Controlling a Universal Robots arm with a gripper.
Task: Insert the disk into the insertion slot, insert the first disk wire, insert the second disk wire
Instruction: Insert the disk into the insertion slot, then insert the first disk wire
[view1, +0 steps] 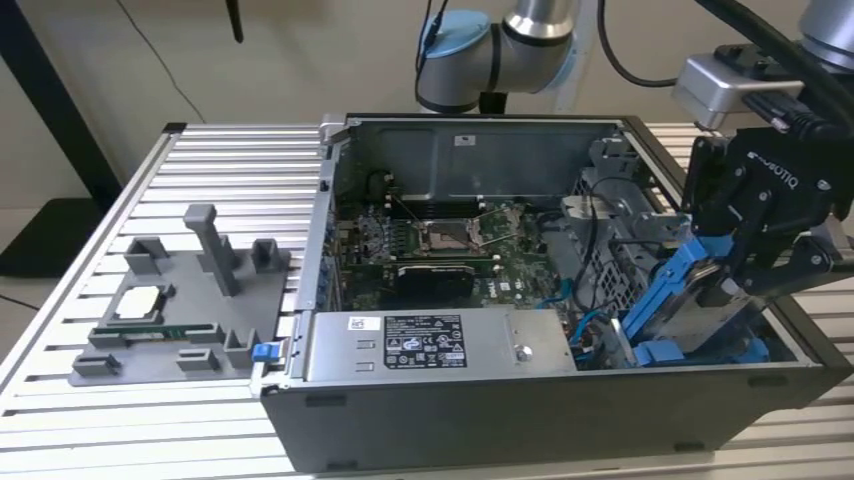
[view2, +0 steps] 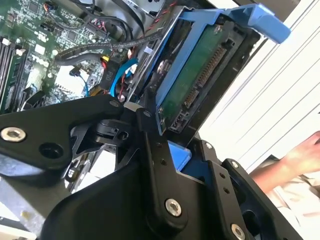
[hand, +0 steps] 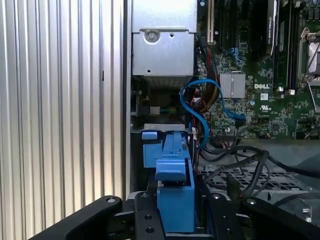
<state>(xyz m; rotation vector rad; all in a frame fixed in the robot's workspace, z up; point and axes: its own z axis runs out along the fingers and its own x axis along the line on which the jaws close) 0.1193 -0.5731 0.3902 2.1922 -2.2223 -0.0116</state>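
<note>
Disk (view1: 694, 300) | tilted, low in the computer case (view1: 534, 410) at the exterior view's right | gripper (view1: 747, 285) jaws clamped on its blue carrier | you're handling something likely stiff, dense, shock-sensitive: hold carrier edges.

The blue-framed disk (view1: 691, 300) leans steeply, lower end down inside the case (view1: 534, 420).
</note>
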